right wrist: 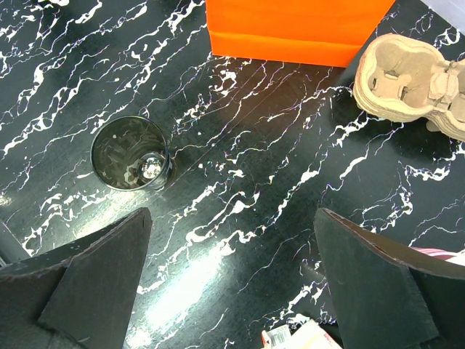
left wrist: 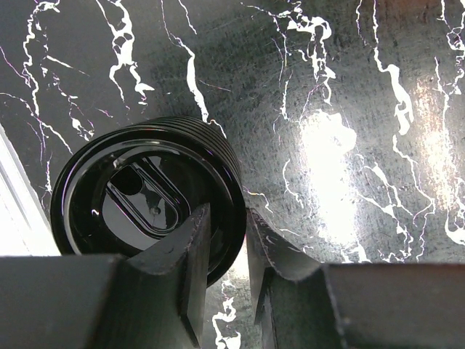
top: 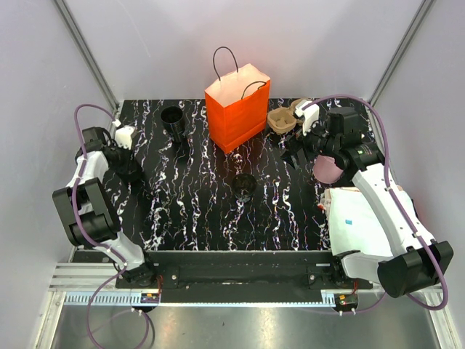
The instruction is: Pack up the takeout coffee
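A stack of round black cup lids fills the lower left of the left wrist view. My left gripper (left wrist: 227,218) sits over its right edge with the jaws narrow. One finger (left wrist: 182,254) lies across the top lid and the other (left wrist: 272,251) stands outside the stack. A thin sliver of light shows beside the rim, so contact is unclear. In the top view the left gripper (top: 133,173) hides the stack of lids at the table's left. My right gripper (top: 296,154) (right wrist: 232,269) hangs wide open above bare table.
The orange paper bag (top: 236,109) (right wrist: 298,29) stands upright at the back centre. An open black cup (top: 173,121) is left of it and another (top: 244,186) (right wrist: 131,154) stands mid-table. The brown pulp tray (top: 282,120) (right wrist: 407,76) and pink cup (top: 328,169) are on the right.
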You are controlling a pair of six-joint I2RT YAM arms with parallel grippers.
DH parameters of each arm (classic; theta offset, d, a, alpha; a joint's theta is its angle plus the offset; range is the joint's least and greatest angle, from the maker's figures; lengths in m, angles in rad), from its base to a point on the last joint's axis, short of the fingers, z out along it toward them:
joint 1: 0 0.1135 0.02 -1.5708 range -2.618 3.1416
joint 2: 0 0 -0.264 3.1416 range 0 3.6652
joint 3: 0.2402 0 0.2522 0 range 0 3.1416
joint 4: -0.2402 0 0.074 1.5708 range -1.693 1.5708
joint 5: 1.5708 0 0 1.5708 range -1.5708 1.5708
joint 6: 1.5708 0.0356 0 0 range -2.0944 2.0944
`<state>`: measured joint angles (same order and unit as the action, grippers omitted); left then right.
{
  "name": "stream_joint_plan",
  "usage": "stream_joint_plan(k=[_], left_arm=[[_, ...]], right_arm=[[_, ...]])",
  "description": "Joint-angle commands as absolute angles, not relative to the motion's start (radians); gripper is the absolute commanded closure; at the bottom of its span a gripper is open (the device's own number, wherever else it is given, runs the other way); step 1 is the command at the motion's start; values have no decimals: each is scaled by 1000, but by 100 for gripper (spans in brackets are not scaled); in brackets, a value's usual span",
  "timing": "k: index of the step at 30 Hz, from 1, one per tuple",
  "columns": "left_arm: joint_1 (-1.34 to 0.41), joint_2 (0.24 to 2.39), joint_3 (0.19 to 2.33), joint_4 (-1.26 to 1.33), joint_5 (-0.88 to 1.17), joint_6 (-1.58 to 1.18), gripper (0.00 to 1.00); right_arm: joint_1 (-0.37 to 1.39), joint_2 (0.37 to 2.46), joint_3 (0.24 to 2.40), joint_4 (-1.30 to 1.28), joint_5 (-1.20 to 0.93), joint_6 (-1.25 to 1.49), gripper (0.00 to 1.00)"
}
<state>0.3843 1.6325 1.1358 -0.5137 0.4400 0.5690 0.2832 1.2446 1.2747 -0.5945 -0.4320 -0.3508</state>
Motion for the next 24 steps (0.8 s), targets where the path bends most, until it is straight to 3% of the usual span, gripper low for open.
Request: stream_joint_plan(k=[1, 16, 18, 19, 22, 24], left_arm=[[382, 1597, 1141, -499, 452, 572, 72], [383, 1488, 1178, -537, 494, 552, 72], [383, 1500, 1169, -538, 479, 571, 67], [382, 1508, 1167, -538, 474, 575, 59], [385, 1543, 1169, -534, 456, 594, 49], [384, 1569, 1178, -531, 449, 597, 47]], right_arm=[[290, 1224, 1287, -566, -453, -337, 0], [290, 1212, 1299, -578, -460, -337, 0], [290, 1204, 1296, -578, -460, -337, 0], [290, 1204, 1296, -578, -462, -341, 0], [290, 1201, 1293, -577, -462, -339, 0], [290, 1198, 1292, -578, -462, -339, 0]])
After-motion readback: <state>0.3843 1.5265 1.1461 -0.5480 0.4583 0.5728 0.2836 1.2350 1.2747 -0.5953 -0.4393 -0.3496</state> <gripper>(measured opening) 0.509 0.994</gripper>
